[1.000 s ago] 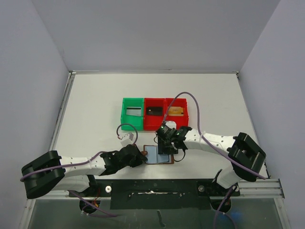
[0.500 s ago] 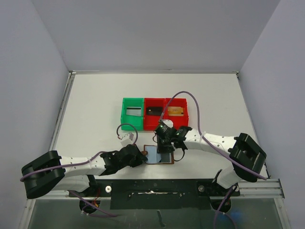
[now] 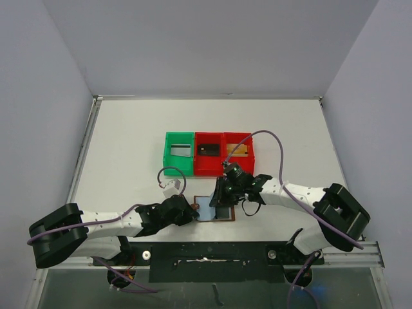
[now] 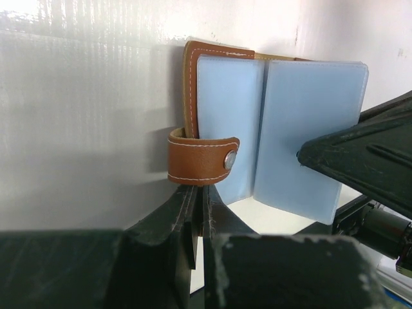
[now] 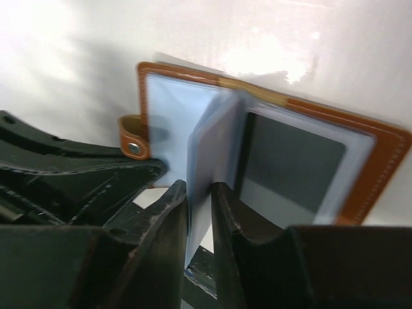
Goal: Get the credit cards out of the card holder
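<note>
At the table's (image 3: 129, 141) near edge, the left gripper's (image 4: 196, 212) fingers stay closed tight, tips against the brown strap (image 4: 199, 161) of the open card holder (image 4: 190, 84). The right gripper's (image 5: 199, 193) fingers have narrowed onto an upright pale blue leaf (image 5: 215, 135), baring a dark card (image 5: 293, 164), probably the next one to extract. The right arm reaches in low, its elbow swung outward. The bins (image 3: 166, 154) sit beyond.

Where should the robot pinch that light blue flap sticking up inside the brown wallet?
The light blue flap is thin and stands on edge, joined to the brown wallet at the fold. So probably pinch its free edge, opposite the fold, one finger on each flat face, coming from the wallet's open side. The right gripper is pinching there now.
</note>
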Tool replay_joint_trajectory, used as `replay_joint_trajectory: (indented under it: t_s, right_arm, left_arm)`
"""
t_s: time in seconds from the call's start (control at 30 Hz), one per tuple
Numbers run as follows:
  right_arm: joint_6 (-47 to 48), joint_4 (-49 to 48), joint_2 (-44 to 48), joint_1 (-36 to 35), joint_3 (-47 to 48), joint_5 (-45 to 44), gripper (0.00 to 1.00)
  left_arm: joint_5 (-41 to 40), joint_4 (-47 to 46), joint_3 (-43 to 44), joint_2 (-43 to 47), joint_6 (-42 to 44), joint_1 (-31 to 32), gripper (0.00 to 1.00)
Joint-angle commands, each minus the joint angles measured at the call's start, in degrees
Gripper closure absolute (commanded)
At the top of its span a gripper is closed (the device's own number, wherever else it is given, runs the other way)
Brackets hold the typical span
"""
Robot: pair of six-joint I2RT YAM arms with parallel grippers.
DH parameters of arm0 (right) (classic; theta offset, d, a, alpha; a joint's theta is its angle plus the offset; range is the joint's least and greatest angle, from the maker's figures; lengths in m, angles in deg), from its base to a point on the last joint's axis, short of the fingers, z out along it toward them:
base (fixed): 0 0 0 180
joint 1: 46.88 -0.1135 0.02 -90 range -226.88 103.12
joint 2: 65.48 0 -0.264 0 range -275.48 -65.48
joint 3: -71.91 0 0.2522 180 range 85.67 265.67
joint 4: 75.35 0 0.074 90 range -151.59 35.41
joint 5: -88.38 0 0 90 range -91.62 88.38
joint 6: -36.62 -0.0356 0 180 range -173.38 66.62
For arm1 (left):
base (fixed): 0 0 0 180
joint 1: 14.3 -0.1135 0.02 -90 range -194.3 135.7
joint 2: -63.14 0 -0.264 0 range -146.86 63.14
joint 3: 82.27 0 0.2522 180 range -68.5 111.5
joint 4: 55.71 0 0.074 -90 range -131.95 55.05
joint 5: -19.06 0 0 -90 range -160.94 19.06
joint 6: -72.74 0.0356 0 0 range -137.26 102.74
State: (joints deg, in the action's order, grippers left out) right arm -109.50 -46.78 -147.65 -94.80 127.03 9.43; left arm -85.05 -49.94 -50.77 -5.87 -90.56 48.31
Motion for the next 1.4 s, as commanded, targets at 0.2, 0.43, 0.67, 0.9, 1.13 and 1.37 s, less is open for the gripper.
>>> replay_joint_trajectory:
  t_s: [0.2, 0.43, 0.67, 0.9, 1.13, 1.37]
  right_arm:
    - [-0.64, -2.35, 3.21, 0.91, 1.67, 1.90, 0.66]
    - [0.04, -0.49, 3.35, 0.90, 1.97, 0.60, 0.69]
    - [0.27, -4.16, 3.98, 0.90, 0.91, 3.64, 0.79]
    - [-0.24, -10.75, 3.16, 1.04, -0.14, 9.90, 0.68]
    - [-0.57, -7.64, 5.69, 1.50, -0.65, 3.99, 0.63]
    - [-1.26, -7.97, 5.36, 2.08, -2.55, 1.16, 0.62]
  left_arm:
    - [0.48, -2.12, 1.75, 0.37, 0.07, 0.50, 1.00]
    - [0.51, -2.16, 2.12, 0.01, 0.14, 0.50, 1.00]
    - [0.57, -2.03, 2.30, 0.23, 0.26, 0.54, 1.00]
    - [0.23, -1.61, 2.19, 0.90, 0.21, 0.71, 1.00]
    - [-1.02, 0.71, 1.22, 3.94, -0.74, 1.05, 1.00]
    - [-2.58, 7.50, 1.63, 7.66, -1.90, 1.93, 0.88]
